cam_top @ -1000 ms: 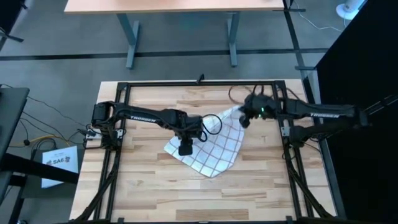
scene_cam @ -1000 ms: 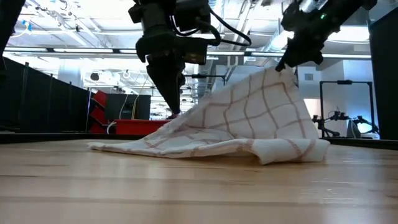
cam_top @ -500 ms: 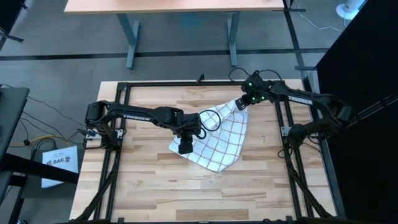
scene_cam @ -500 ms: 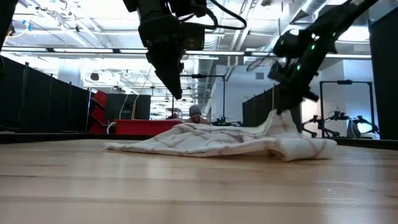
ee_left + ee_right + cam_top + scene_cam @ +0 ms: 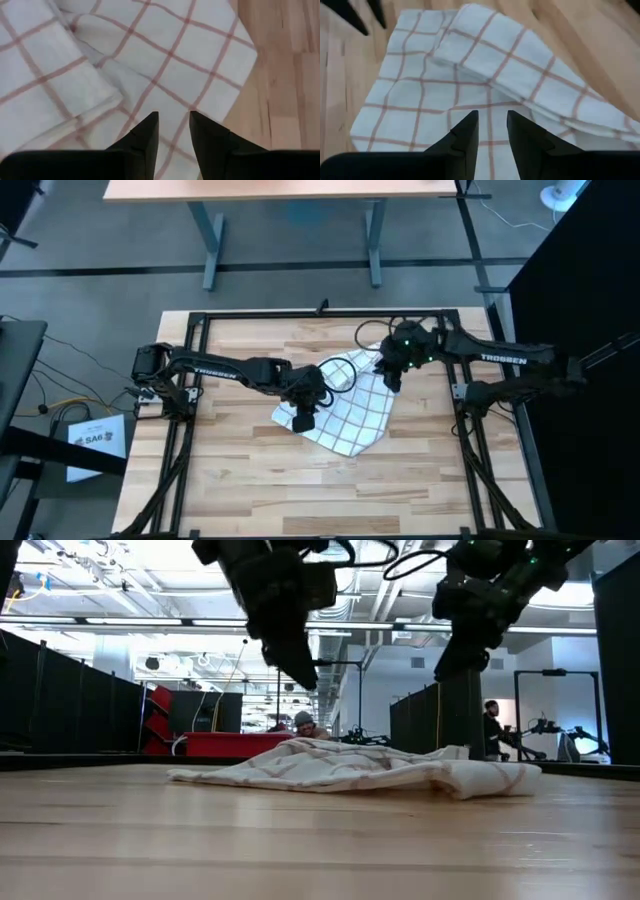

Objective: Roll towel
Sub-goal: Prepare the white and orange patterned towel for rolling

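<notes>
The towel (image 5: 350,412), white with a thin grid of lines, lies crumpled and low on the wooden table (image 5: 250,490), a little right of centre. In the right wrist view one edge is folded over the rest (image 5: 520,65). My left gripper (image 5: 300,423) hangs above the towel's left edge (image 5: 173,120), its fingers a narrow gap apart and holding nothing. My right gripper (image 5: 392,380) hangs above the towel's far right corner (image 5: 492,117), also narrowly open and holding nothing. In the low view both grippers (image 5: 308,680) (image 5: 452,665) stand clear above the cloth (image 5: 350,768).
Black frame rails (image 5: 185,440) run along the table's left and right sides. A white paper sheet (image 5: 95,438) lies off the table to the left. Bare wood shows near the front edge. People (image 5: 490,725) stand in the room beyond.
My right gripper carried the towel's raised far right corner toward the far edge and down, let it go, then rose and came back toward the near edge. The tented towel has fallen flat. My left gripper has risen a little above the towel's left edge.
</notes>
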Robot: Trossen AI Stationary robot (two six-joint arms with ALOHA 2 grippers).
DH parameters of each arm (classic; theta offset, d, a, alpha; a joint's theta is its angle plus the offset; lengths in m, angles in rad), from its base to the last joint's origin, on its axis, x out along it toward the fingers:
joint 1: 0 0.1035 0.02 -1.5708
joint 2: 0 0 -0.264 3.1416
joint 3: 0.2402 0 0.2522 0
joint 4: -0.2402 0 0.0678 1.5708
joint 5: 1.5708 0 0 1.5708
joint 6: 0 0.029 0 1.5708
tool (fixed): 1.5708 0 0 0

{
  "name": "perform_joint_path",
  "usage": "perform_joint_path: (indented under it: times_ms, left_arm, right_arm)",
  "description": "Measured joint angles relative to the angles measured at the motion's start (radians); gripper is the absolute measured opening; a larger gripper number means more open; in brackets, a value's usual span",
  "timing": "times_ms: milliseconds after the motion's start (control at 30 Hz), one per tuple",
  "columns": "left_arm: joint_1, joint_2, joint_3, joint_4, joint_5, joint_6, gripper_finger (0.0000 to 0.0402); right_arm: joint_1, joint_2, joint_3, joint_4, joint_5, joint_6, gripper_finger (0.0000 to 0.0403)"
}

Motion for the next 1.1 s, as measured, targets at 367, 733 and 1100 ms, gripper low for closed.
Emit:
perform_joint_path:
  times_ms: [367, 733, 1100]
  left_arm:
    - [-0.023, 0.0, -0.221, 0.239, 0.027, -0.217, 0.0095]
    - [-0.132, 0.0, -0.351, 0.228, -0.008, -0.316, 0.0095]
    - [-0.146, -0.038, -0.467, 0.171, -0.013, -0.323, 0.0095]
  right_arm:
    - [0.049, 0.299, -0.006, 0.033, 0.052, -0.057, 0.0091]
    - [0.038, 0.451, -0.005, 0.059, 0.058, -0.107, 0.0091]
    - [0.183, 0.447, -0.004, 0.04, 0.044, 0.131, 0.0091]
